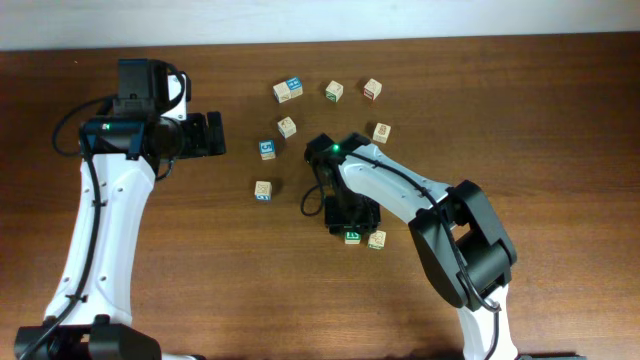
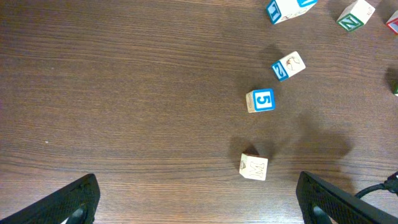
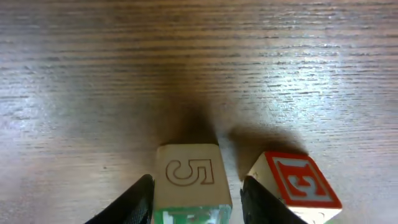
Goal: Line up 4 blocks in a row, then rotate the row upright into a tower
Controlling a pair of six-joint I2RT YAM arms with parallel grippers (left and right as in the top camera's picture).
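Note:
A wooden block (image 3: 191, 177) with an engraved "5" on one tan face and a green face toward the camera sits on the table between the fingers of my right gripper (image 3: 198, 186). The left finger is against it and a thin gap shows at the right finger, so the jaws are open around it. Overhead, this green block (image 1: 353, 237) lies under the right gripper (image 1: 352, 226). Other tan blocks lie at the left (image 1: 263, 190), centre (image 1: 287, 126) and right (image 1: 382, 132). My left gripper (image 1: 215, 133) hangs wide open, holding nothing, above bare wood (image 2: 199, 208).
A tan cube with a red letter face (image 3: 298, 183) stands just right of the right finger. Blue-faced cubes (image 1: 268, 150) (image 1: 288, 91), a green-print cube (image 1: 334, 91) and a red-print cube (image 1: 372, 89) lie toward the back. A tan "M" cube (image 2: 254, 167) is ahead of the left gripper.

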